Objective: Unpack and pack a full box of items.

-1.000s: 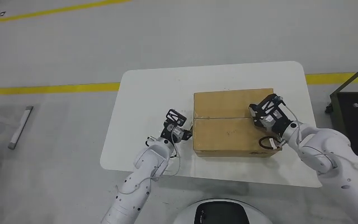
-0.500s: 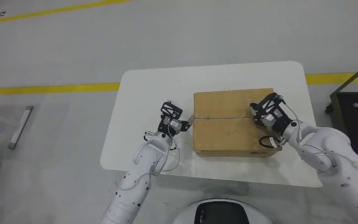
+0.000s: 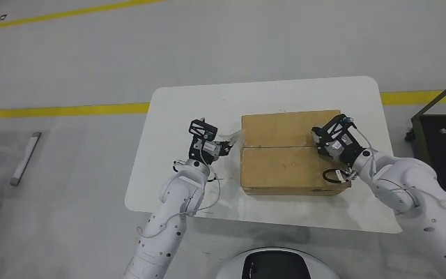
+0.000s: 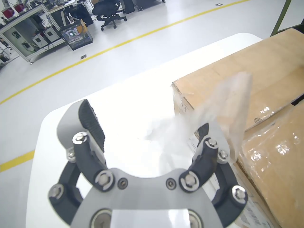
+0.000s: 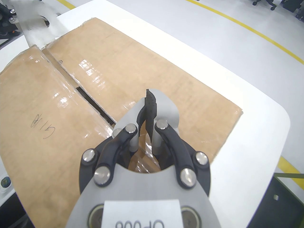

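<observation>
A closed cardboard box [image 3: 289, 164] lies on the white table [image 3: 174, 111], its two top flaps meeting at a seam [image 5: 91, 100] under shiny clear tape. My left gripper [image 4: 147, 124] is open beside the box's left end, also seen in the top view as the left gripper [image 3: 216, 146]. A peeled strip of clear tape [image 4: 228, 105] clings to one of its fingers [image 4: 205, 134] and runs back to the box. My right gripper [image 5: 148, 107] is shut with nothing in it, low over the box top near the seam's right end, and shows from above as the right gripper [image 3: 323, 137].
The box fills the table's right half, while bare tabletop [image 3: 167, 167] lies to its left. A dark cart [image 3: 428, 132] stands past the table's right edge. A yellow floor line [image 3: 70, 110] runs behind the table.
My left gripper has risen beside the box's left end, drawing the tape strip with it. The right gripper has stayed put.
</observation>
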Action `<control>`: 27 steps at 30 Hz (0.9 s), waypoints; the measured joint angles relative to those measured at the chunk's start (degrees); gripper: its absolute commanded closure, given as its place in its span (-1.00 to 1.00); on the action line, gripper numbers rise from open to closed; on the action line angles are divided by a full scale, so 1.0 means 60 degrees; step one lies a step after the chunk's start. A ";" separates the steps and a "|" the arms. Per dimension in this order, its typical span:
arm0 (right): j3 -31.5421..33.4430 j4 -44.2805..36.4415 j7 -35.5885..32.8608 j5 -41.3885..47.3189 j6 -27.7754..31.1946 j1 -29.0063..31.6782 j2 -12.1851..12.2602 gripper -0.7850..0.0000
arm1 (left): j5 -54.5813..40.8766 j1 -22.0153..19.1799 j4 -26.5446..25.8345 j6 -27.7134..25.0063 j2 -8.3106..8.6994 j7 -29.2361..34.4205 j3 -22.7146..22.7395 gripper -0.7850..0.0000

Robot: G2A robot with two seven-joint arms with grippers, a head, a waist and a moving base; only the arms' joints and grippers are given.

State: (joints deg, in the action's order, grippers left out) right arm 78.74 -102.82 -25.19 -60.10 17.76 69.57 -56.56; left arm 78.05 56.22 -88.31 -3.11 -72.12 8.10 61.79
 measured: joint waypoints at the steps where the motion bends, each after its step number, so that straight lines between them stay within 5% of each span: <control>1: -0.0003 0.0008 0.0002 0.0005 0.0005 -0.0009 -0.0006 1.00 | -0.0043 -0.0042 -0.0044 -0.0019 -0.0013 0.0018 0.0019 -1.00; 16: 0.0259 0.0028 0.0010 0.0168 -0.0013 0.0016 -0.0038 1.00 | -0.0280 -0.0777 -0.0596 -0.0398 -0.0264 0.0456 -0.0395 -1.00; 27: 0.1890 -0.0151 0.0103 0.0751 -0.0389 0.0553 0.0070 1.00 | -0.0322 -0.1734 -0.0161 -0.0758 -0.0649 0.0487 -0.1467 -1.00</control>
State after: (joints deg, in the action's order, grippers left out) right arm 90.08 -103.73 -24.57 -55.60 15.42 72.89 -56.14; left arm 76.12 45.82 -89.27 -7.66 -76.01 11.03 52.99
